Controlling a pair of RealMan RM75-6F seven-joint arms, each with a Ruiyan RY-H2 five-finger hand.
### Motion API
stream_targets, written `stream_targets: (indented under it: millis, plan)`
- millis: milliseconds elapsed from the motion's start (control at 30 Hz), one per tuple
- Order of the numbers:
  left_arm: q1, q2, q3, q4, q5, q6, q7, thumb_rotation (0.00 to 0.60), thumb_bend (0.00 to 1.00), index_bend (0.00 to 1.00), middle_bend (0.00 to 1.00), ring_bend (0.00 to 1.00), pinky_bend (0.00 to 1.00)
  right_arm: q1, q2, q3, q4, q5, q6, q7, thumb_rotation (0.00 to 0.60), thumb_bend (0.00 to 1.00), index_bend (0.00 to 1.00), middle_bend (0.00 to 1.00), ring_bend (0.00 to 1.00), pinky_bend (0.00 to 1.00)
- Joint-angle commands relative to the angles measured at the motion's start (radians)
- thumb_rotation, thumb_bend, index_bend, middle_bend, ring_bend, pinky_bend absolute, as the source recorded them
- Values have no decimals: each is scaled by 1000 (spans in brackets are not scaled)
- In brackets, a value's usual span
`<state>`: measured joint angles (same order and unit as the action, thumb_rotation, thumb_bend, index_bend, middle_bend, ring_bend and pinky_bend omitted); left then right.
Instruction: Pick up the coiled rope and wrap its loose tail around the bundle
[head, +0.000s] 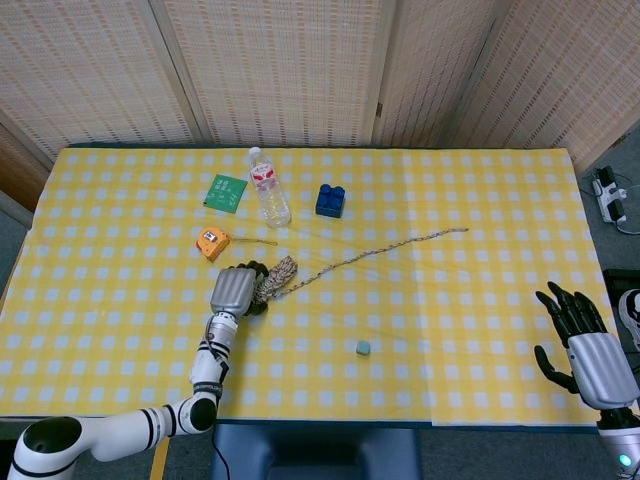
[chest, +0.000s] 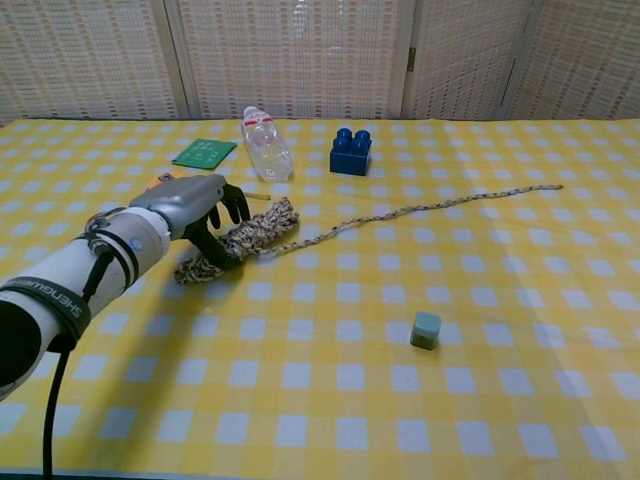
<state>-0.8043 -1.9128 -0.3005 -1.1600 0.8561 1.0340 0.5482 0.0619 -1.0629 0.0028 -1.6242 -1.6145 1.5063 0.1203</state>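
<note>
Rope, a speckled tan-and-brown coiled bundle (chest: 240, 238), lies on the yellow checked tablecloth (chest: 330, 400) under the left hand (chest: 195, 205), whose dark fingers (chest: 222, 235) curl over its near end; the grasp step appears under way, lift not yet made. Loose tail (chest: 440, 205) trails right, flat. Next move likely needs a firm closure, then a raise. Contact under the palm is hidden. Right hand (head: 583, 338) sits at table edge, fingers spread, empty.

The left hand (head: 236, 290) is closing around the coiled rope (head: 273, 279); its tail (head: 380, 249) trails right.
</note>
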Motion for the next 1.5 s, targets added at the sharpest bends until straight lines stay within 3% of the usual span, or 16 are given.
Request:
stream_targets:
  millis: [33,300,567,733,1033,1333,1500]
  plan:
    - [6,0,12,9,5,7,10,600,250,396,351,380,441,0,0,0,0,0,0,0,600,496,0,9,62,0]
    - [17,1,10,17,9,-2,-22,600,264,404,359,395,454,1,-1,-1,-5,-6,1,-7,600,496,0,9,62,0]
    - [19,-6,13,52,40,-10,-61,600,431,472,419,450,531,-3,1,-3,-11,-6,6,-13,600,495,0,9,62,0]
    - [26,2,20,70,66,-20,-98,600,564,527,494,499,629,-6,2,-3,-14,-8,11,-14,600,496,0,9,62,0]
    - [82,89,83,18,275,29,-320,600,733,653,628,615,743,6,10,3,-28,-8,-5,-49,600,496,0,14,67,0]
    - [125,239,175,-97,518,108,-517,600,764,660,637,623,747,75,-12,35,-77,15,-94,-155,600,496,9,48,99,0]
    - [138,307,221,-144,596,122,-548,600,764,660,638,623,747,125,-33,56,-85,56,-174,-213,600,495,110,55,105,0]
